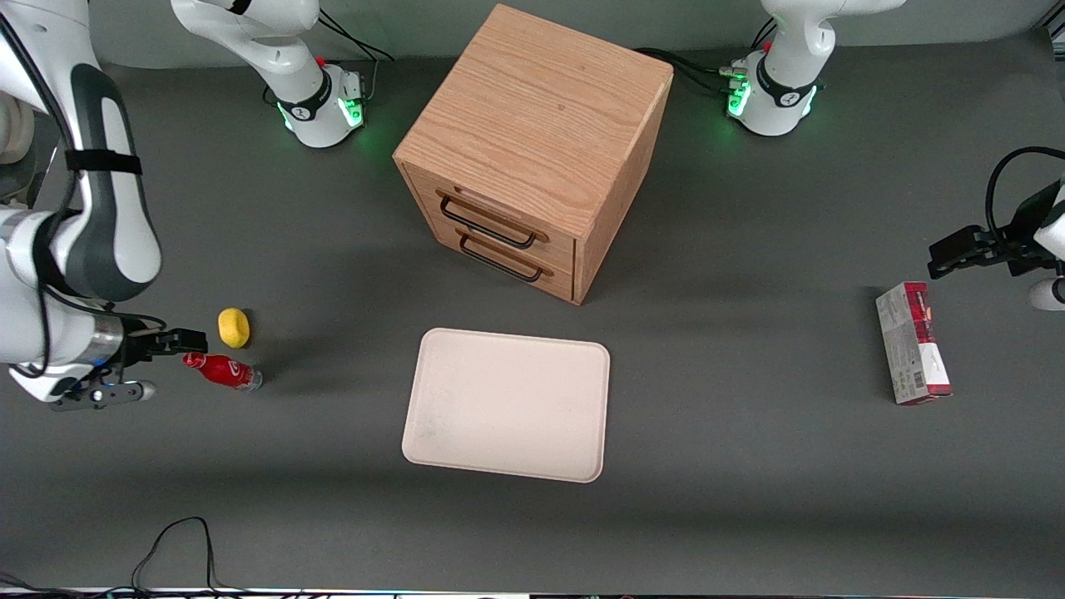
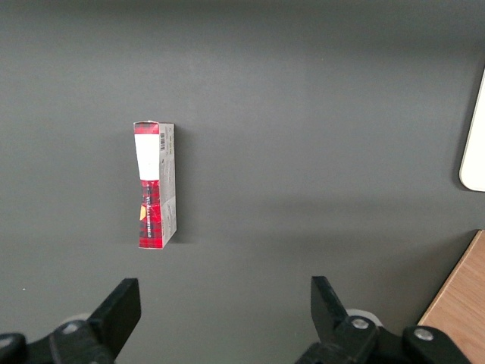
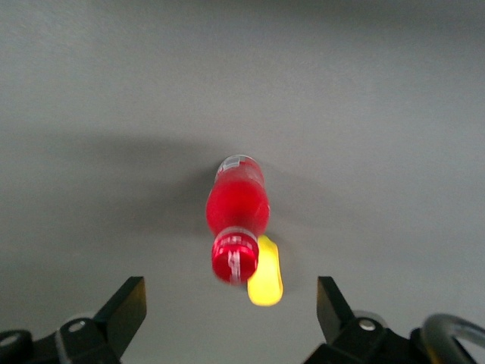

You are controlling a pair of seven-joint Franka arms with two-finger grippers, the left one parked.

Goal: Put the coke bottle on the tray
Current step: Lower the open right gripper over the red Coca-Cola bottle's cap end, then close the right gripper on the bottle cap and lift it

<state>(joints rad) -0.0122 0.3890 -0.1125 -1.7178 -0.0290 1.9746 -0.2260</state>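
Observation:
The coke bottle [image 1: 221, 371] is small and red and stands upright on the grey table, toward the working arm's end, with its red cap pointing up. My gripper [image 1: 163, 364] is open and empty, well above the cap and not touching it. In the right wrist view the bottle [image 3: 237, 206] stands ahead of the gripper [image 3: 229, 307], centred between its wide-spread fingers. The cream-white tray [image 1: 506, 403] lies flat and empty near the table's middle, in front of the drawers. A corner of the tray [image 2: 476, 144] shows in the left wrist view.
A yellow lemon-like lump [image 1: 234, 327] [image 3: 265, 279] sits beside the bottle, farther from the front camera. A wooden two-drawer cabinet [image 1: 532, 150] stands farther back than the tray. A red-and-white carton [image 1: 913, 353] [image 2: 155, 186] lies toward the parked arm's end.

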